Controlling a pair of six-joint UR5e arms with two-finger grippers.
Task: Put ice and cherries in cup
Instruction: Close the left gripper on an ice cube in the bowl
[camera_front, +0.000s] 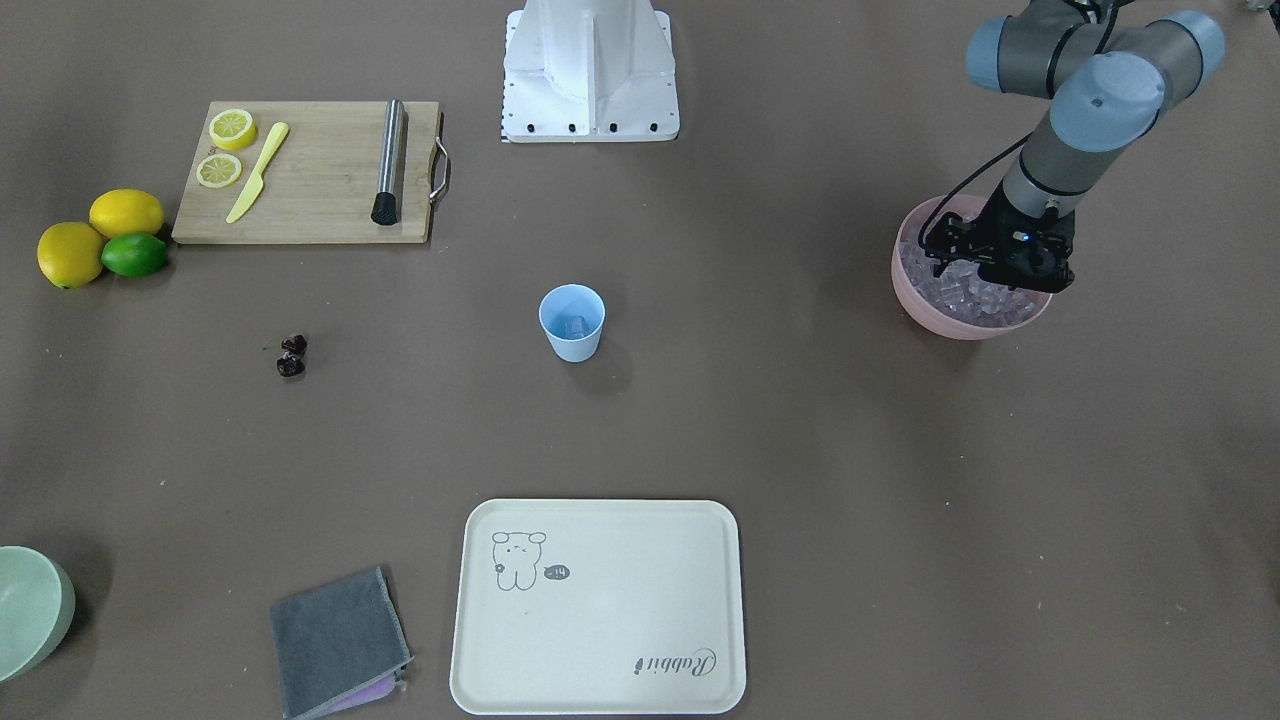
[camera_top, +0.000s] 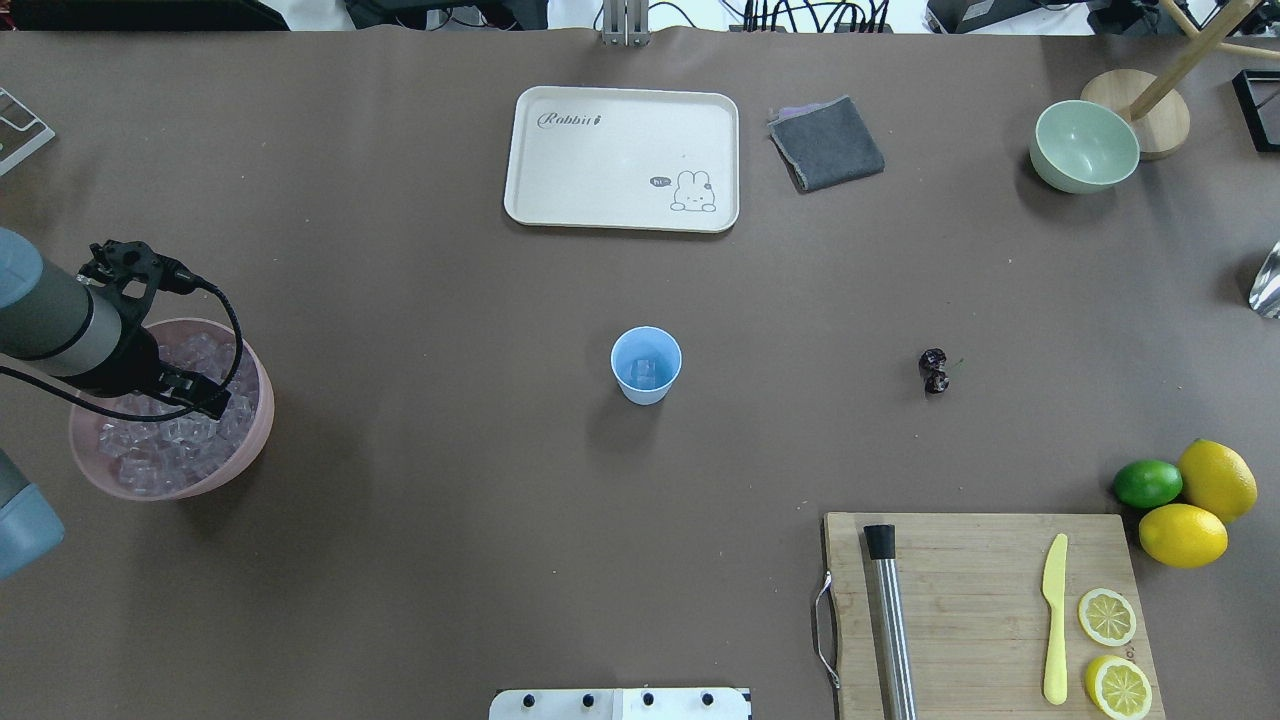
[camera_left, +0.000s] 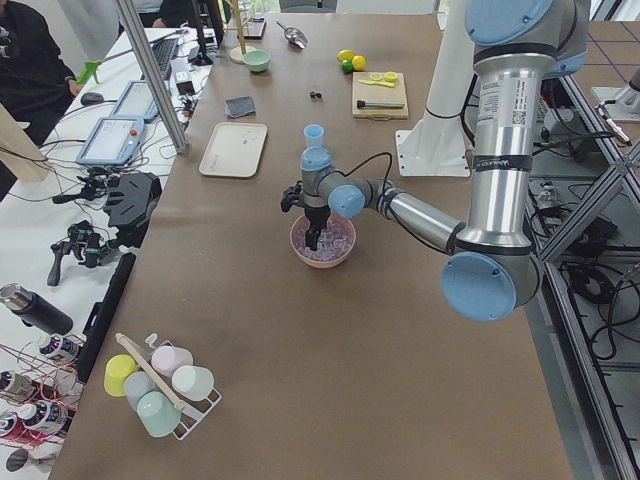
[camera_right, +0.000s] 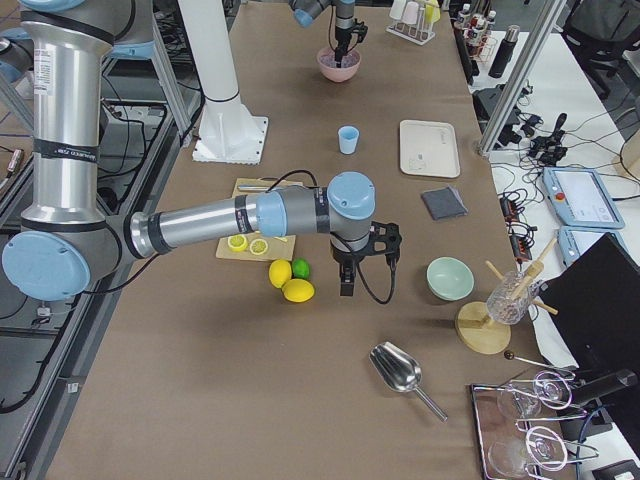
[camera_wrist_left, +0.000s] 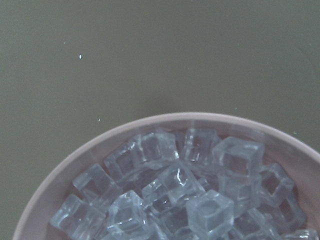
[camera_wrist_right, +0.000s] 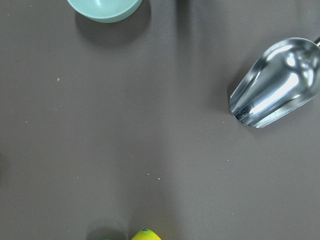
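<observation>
The pale blue cup (camera_top: 646, 365) stands upright mid-table with one ice cube (camera_top: 644, 373) inside. More ice (camera_front: 975, 297) fills a pink bowl (camera_top: 252, 440) at the table's left end. My left gripper (camera_front: 1000, 275) hangs over that bowl, pointing down at the cubes; its fingers do not show clearly, so I cannot tell its state. The left wrist view shows bare table and, in its lower part, the bowl's rim and ice (camera_wrist_left: 175, 190). The cherries (camera_top: 935, 370) lie on the table right of the cup. My right gripper (camera_right: 346, 288) hovers near the lemons, seen only from the side, state unclear.
A cutting board (camera_top: 985, 610) holds lemon slices, a yellow knife and a metal muddler. Two lemons and a lime (camera_top: 1148, 483) sit beside it. A cream tray (camera_top: 620, 160), a grey cloth (camera_top: 827, 143), a green bowl (camera_top: 1085, 146) and a metal scoop (camera_wrist_right: 275, 85) lie farther out.
</observation>
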